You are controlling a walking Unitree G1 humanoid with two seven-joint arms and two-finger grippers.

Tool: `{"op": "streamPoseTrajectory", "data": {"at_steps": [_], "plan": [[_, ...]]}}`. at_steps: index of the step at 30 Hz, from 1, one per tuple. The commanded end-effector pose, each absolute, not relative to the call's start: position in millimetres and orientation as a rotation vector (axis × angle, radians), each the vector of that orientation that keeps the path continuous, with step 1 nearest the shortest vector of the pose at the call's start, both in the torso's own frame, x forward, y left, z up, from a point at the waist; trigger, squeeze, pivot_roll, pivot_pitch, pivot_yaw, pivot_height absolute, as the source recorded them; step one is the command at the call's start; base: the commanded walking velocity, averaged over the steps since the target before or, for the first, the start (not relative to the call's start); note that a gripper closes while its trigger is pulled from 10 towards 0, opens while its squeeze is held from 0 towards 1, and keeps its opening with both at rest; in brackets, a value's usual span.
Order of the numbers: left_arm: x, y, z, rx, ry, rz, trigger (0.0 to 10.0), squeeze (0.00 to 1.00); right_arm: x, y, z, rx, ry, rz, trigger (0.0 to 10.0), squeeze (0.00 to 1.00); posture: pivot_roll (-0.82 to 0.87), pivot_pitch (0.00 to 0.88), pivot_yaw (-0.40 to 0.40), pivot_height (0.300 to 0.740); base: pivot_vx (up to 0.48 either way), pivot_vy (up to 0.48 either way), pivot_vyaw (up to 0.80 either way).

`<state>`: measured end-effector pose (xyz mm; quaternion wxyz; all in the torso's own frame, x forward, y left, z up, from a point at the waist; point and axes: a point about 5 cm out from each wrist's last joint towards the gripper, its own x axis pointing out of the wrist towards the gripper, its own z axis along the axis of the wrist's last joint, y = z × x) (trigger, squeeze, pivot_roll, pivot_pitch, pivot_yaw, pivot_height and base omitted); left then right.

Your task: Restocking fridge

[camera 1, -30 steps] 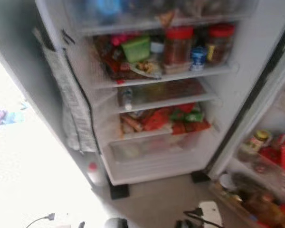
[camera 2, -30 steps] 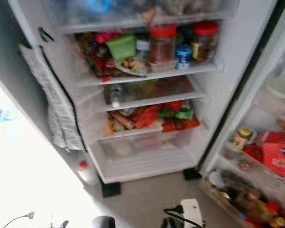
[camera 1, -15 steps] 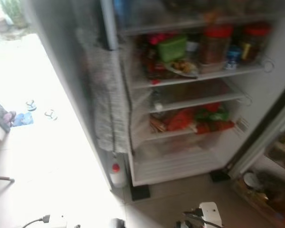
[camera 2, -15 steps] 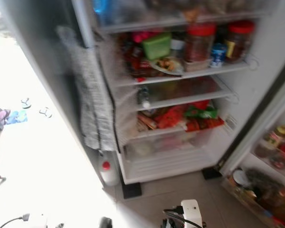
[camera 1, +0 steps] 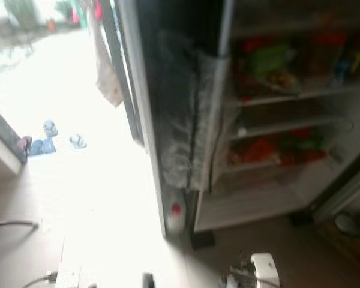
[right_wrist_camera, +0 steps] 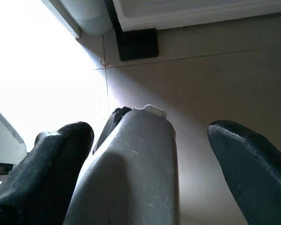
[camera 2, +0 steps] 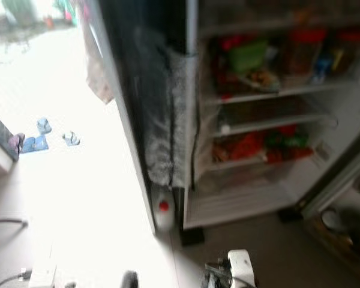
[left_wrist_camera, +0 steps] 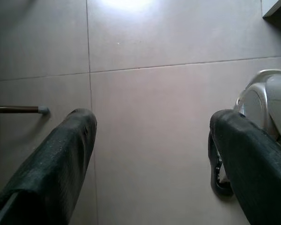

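The open fridge [camera 1: 288, 192] stands at the right, blurred. Its shelves [camera 2: 270, 93] hold a green box [camera 2: 247, 55], red-lidded jars [camera 2: 300, 48] and red and green packets [camera 2: 258, 144]. A grey cloth [camera 2: 168, 132] hangs down the fridge's left side. Both arms hang low over the tiled floor. My left gripper [left_wrist_camera: 152, 154] is open with bare floor between its fingers. My right gripper [right_wrist_camera: 150, 159] is open too, holding nothing, with a silver part of my own body [right_wrist_camera: 136, 173] seen beyond it.
A white bottle with a red cap [camera 2: 163, 215] stands on the floor at the fridge's left corner. A bright doorway [camera 1: 60, 120] opens at the left, with blue slippers [camera 1: 48, 138] beyond it. The white boxes [camera 1: 66, 277] and cables are parts of my own arms. A brown rod [left_wrist_camera: 16, 109] lies on the tiles.
The camera has swung to the left, so the fridge has slid to the right of the picture and the bright doorway has come into view. Nothing itself has moved.
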<state>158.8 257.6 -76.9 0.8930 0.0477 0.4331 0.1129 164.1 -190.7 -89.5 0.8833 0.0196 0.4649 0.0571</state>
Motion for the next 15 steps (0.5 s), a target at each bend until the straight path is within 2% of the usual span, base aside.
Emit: {"op": "streamPoseTrajectory", "data": {"at_steps": [1, 9, 15], "plan": [[150.3, 258.0, -80.7, 0.103, 0.935, 0.23, 10.0, 0.0, 148.7, -186.3, -96.8, 0.065, 1.027, 0.123, 10.0, 0.0, 0.04, 0.047, 0.005, 0.661, 0.0, 0.0, 0.0], [150.9, 247.0, -83.9, 0.103, 0.941, 0.209, 10.0, 0.0, 148.2, -186.2, -97.1, 0.055, 1.032, 0.124, 10.0, 0.0, 0.04, 0.037, 0.011, 0.721, 0.0, 0.0, 0.0], [152.4, 244.3, -84.0, 0.104, 0.94, 0.201, 10.0, 0.0, 147.9, -185.7, -97.3, 0.055, 1.035, 0.126, 10.0, 0.0, 0.04, 0.034, 0.011, 0.74, 0.0, 0.0, 0.0]]}}
